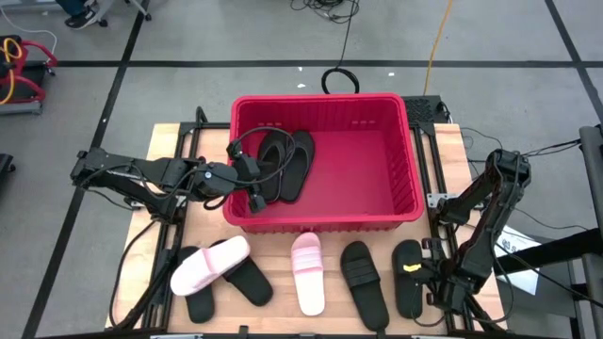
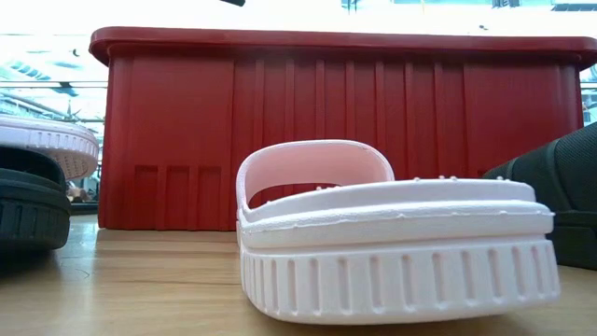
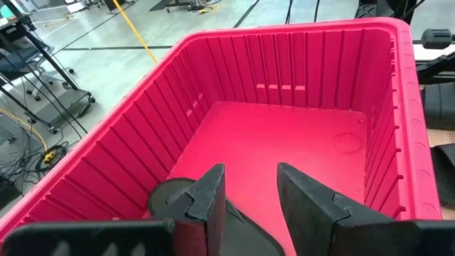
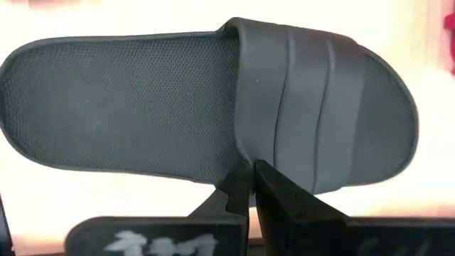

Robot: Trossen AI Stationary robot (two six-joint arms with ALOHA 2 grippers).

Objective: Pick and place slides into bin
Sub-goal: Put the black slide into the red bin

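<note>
The red bin (image 1: 400,165) stands mid-table with two black slides (image 1: 285,165) lying in its left part. My left gripper (image 1: 252,188) hovers open over the bin's left part, above those slides (image 3: 170,195). In front of the bin lie a pink slide (image 1: 307,273), a black slide (image 1: 364,282) and, at the left, a pink slide (image 1: 207,266) resting across two black ones. At the near right, my right gripper (image 4: 249,178) is shut on the rightmost black slide (image 1: 407,275), which lies flat on the table. My right gripper has its fingers closed together at the heel-side edge of the black slide's strap (image 4: 245,158), where the strap meets the sole's long side. The fingers point down from above. The slide lies flat, sole on the table; the fingertips hide how much strap lies between them.
The wooden table's near strip (image 2: 140,280) holds the row of slides, with the pink one (image 2: 392,243) closest to the low camera. The bin's right half (image 3: 284,135) is bare floor. Cables and arm bases flank the table on both sides.
</note>
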